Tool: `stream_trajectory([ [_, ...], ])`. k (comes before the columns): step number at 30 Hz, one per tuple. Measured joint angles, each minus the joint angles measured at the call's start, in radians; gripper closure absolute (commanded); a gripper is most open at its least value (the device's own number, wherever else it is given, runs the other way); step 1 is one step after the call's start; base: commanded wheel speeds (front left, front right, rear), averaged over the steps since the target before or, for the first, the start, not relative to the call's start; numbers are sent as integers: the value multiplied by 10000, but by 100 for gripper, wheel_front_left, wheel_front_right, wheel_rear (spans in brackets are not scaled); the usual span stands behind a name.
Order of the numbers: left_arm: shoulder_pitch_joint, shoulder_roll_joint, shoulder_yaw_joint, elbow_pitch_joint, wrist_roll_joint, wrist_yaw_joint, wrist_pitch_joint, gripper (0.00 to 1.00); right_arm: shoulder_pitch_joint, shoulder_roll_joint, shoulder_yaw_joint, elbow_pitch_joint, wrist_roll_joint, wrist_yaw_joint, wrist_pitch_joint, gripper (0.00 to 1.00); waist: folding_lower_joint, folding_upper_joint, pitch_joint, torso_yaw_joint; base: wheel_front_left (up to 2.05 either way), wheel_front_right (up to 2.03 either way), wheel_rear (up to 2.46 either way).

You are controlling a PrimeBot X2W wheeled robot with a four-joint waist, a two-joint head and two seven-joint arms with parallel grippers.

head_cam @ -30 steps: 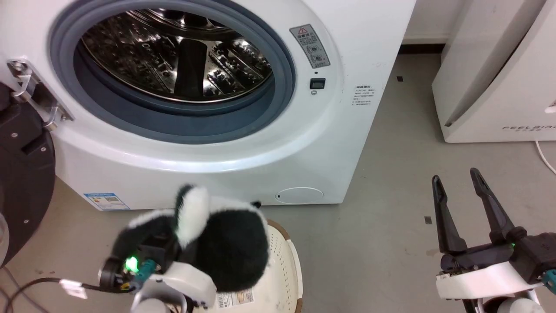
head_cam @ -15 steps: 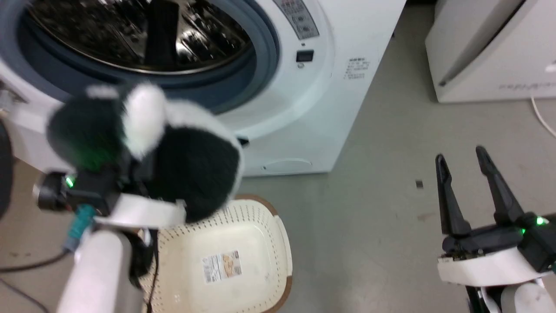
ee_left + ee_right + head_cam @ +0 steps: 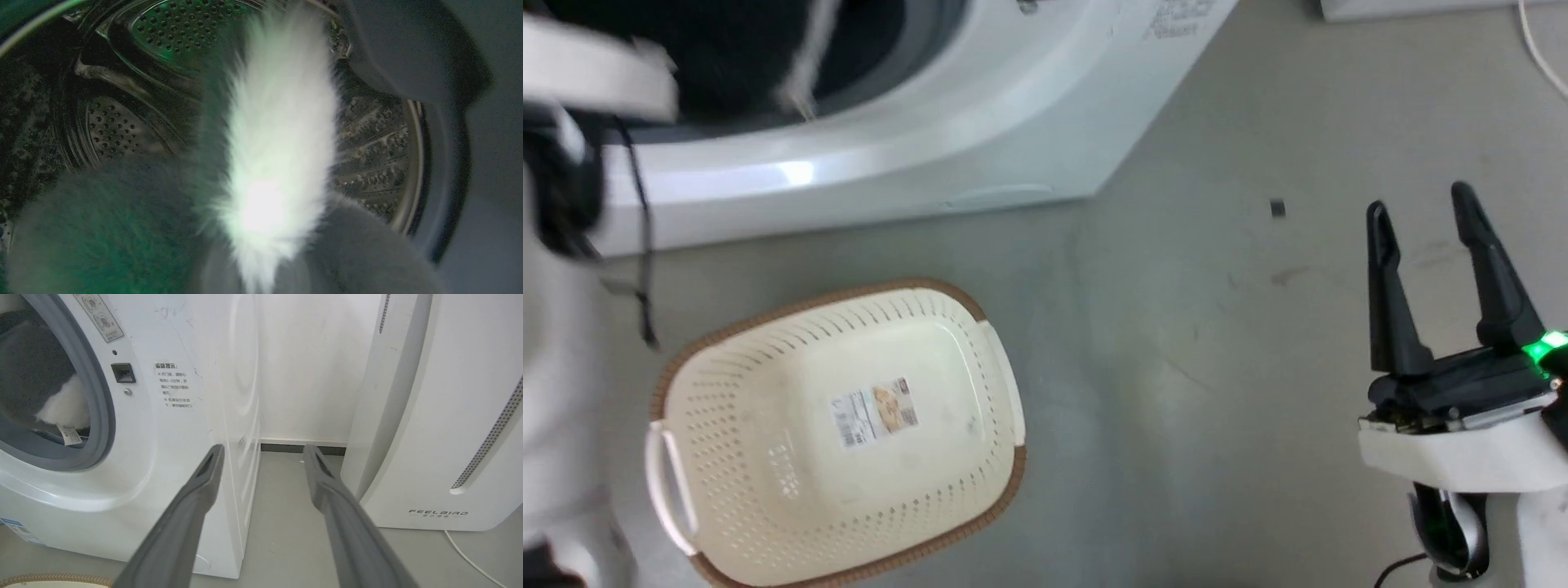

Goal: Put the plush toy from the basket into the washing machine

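Right gripper (image 3: 1419,200) agape — plush toy (image 3: 278,143) in washing machine (image 3: 171,457).

Grey concrete floor (image 3: 1176,367), scuffed in places. Cream perforated basket (image 3: 735,384) sits on it upright, label on its bottom, just in front of the washing machine (image 3: 890,171), not touching. White FEELBIRD appliance (image 3: 429,416) stands to the machine's right w/ a gap btw them. White cable (image 3: 466,555) trails by the appliance. Small dark fleck (image 3: 1277,208) mid-floor.
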Motion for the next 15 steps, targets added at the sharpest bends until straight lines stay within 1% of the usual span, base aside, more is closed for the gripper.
stream_trajectory([
  [4,-1940,497,-63,782,15,-109,295,100,-264,0,-25,-109,234,0,0,0,0,0,807,-239,0,0,0],
  [5,-2784,665,-69,1375,19,-123,395,100,-373,0,6,-138,324,0,0,0,1,0,1185,-351,0,0,0],
  [6,-2784,665,-69,1375,19,-123,395,100,-373,0,6,-138,324,0,0,0,1,0,1185,-351,0,0,0],
  [10,-4109,989,-77,2811,125,-132,602,100,-507,0,94,-196,441,0,0,0,1,0,1818,-586,0,0,0],
  [15,-5170,1057,-146,4558,190,-94,759,100,-589,0,134,-238,502,0,0,0,1,0,2372,-830,0,0,0],
])
